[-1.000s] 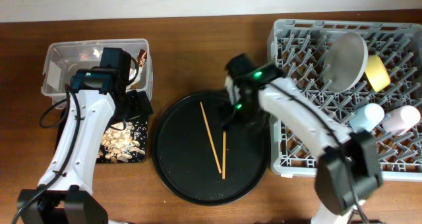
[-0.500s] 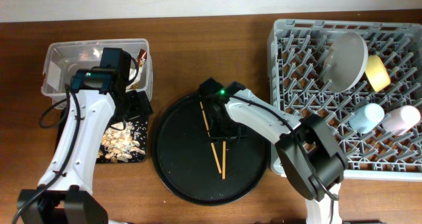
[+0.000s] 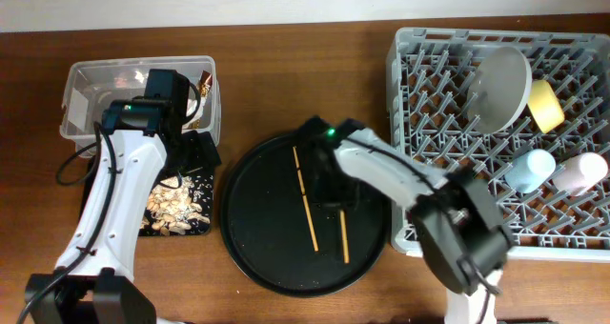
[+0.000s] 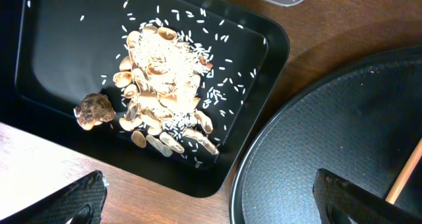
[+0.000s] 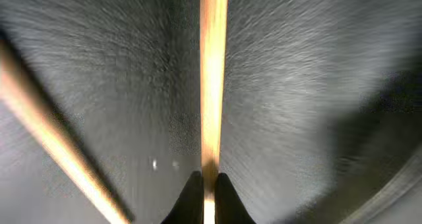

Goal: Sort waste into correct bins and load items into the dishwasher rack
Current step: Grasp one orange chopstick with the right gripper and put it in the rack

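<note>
Right claw [image 5: 204, 192] pinching a chopstick [image 5: 212, 85] on the round tray [image 3: 257, 238]

At the bench's [image 3: 286, 57] left, the clear tub [image 3: 86, 86] stands behind the flat black tray [image 4: 264, 46] holding food scraps [image 4: 161, 85], with the left claw [image 4: 211, 201] spread above it. The chopstick is gripped by the tips alone, so lifting may let it swivel or slip. On the right, the rack [image 3: 419, 238] carries the plate [image 3: 503, 88], yellow bowl [image 3: 545, 105], blue cup [image 3: 529, 170] and pink cup [image 3: 579, 172].
</note>
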`<control>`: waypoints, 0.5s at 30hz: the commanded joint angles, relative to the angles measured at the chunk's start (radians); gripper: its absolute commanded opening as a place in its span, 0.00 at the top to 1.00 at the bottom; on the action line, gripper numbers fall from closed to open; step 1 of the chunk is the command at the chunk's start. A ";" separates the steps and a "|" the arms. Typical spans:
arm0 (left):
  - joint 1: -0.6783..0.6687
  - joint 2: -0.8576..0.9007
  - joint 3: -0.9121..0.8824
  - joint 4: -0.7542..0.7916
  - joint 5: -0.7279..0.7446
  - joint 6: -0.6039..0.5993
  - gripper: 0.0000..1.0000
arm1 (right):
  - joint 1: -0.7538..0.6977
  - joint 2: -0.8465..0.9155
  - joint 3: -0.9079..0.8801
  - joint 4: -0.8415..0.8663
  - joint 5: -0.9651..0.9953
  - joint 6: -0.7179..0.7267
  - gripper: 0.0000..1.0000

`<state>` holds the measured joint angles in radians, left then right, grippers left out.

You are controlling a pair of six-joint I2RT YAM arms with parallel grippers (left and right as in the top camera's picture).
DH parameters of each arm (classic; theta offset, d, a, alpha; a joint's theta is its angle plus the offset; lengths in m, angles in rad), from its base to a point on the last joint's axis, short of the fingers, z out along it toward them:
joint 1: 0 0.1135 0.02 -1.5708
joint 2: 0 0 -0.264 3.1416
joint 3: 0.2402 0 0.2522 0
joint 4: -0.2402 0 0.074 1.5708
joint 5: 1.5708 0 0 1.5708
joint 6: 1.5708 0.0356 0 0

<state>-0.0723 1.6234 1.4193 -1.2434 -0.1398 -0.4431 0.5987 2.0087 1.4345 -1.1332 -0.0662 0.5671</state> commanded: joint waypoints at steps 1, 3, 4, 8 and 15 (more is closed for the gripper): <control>0.003 -0.019 0.003 -0.003 -0.014 -0.009 0.01 | -0.080 -0.208 0.097 -0.046 0.042 -0.163 0.96; 0.003 -0.019 0.003 -0.003 -0.014 -0.009 0.01 | -0.172 -0.300 0.108 -0.088 0.049 -0.221 0.96; 0.003 -0.019 0.003 -0.003 -0.014 -0.009 0.01 | -0.210 -0.320 0.108 -0.104 0.060 -0.232 0.96; 0.003 -0.019 0.003 -0.003 -0.014 -0.009 0.01 | -0.388 -0.319 0.107 -0.152 0.051 -0.354 0.96; 0.003 -0.019 0.003 -0.003 -0.014 -0.009 0.01 | -0.436 -0.181 0.100 -0.103 0.056 -0.376 0.96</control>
<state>-0.0723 1.6234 1.4193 -1.2453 -0.1394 -0.4431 0.1677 1.7664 1.5352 -1.2480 -0.0223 0.2043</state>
